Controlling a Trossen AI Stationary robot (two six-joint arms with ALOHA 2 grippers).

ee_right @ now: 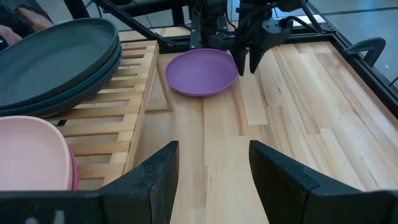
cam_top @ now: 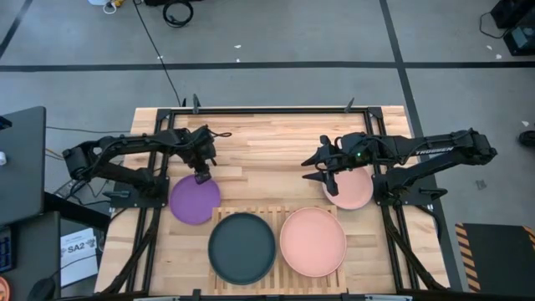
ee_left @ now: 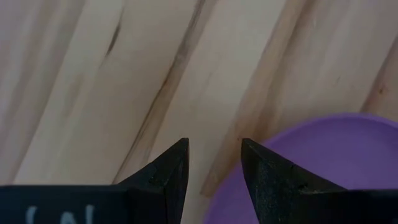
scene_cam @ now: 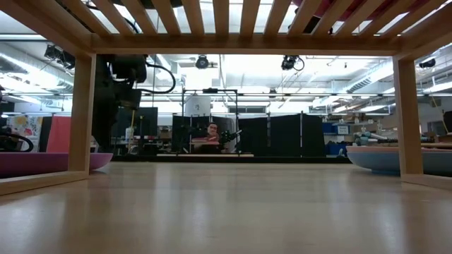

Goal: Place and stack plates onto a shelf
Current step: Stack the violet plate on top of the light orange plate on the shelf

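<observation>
2 plate stacks [cam_top: 242, 247] on shelf [cam_top: 276, 215].

a robotics lab: black partition screens [scene_cam: 282, 134], ceiling strip lights [scene_cam: 367, 74], cabled floor [cam_top: 276, 33].

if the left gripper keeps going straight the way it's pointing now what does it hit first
Most likely the far rim of the purple plate. The left gripper points down at the tabletop, open, one finger over the rim and the other over bare wood. Depth is unclear.

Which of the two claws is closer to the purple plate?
The left gripper hovers right at the purple plate's far rim, fingers open. The right gripper is across the table, beside a pale pink plate.
</observation>
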